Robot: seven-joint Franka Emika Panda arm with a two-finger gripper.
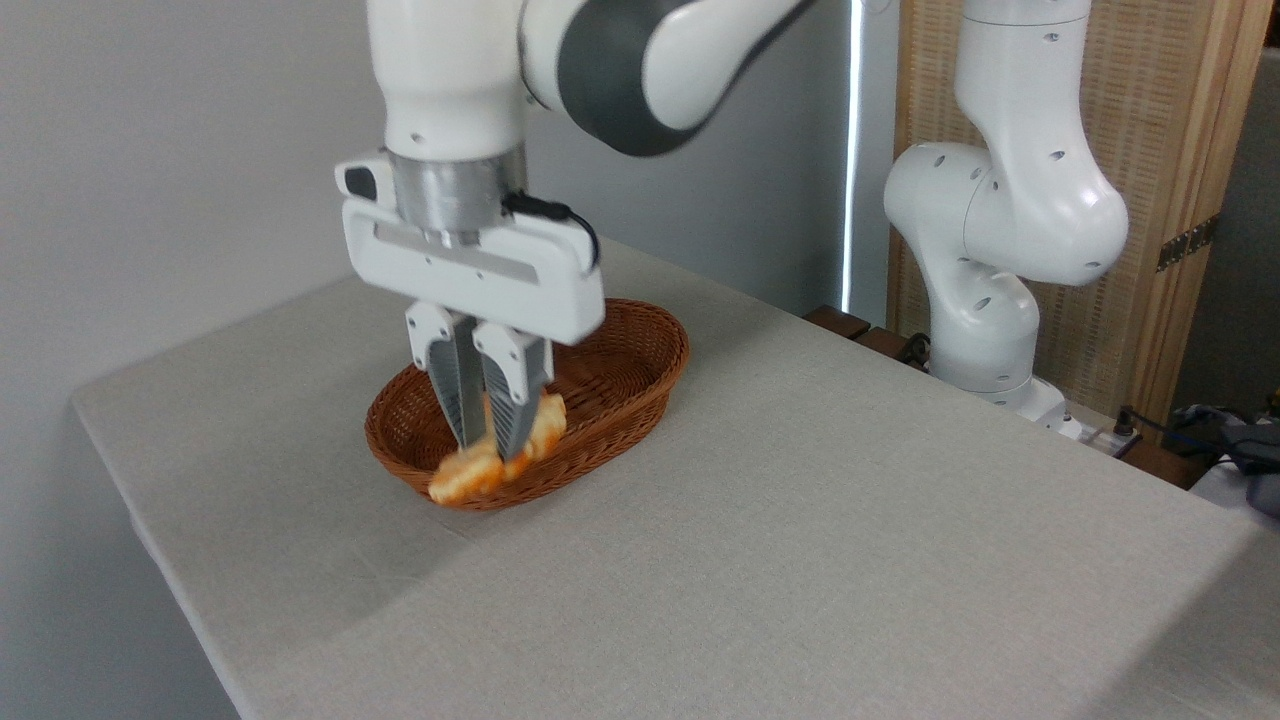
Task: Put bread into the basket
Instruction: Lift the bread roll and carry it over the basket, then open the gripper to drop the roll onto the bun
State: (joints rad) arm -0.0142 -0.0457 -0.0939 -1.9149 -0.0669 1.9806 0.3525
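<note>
We have the bread (497, 452) pinched between our two fingers (512, 405), which stand nearly closed, with only the loaf's thickness between them. The grip sits near the middle of the loaf, so it hangs balanced, tilted with its lower end toward the near rim and its upper end toward the basket's centre. The loaf looks blurred, so its ridges cannot be made out.

The bread is held over the wicker basket (640, 375), at its near-left part. Its low tip lies close to or over the near rim; whether it touches the weave we cannot tell. We judge the carrying to be nearly done and the release to come next. Opening here should drop the loaf inside, though the tip by the rim might catch on the edge.

Our arm comes in from above, wrist vertical, the gripper (490, 440) pointing straight down over the basket. That upright approach keeps the fingers clear of the sloping sides. The basket rests on the grey-clothed desk (800, 520), apart from the arm's base at the right.
</note>
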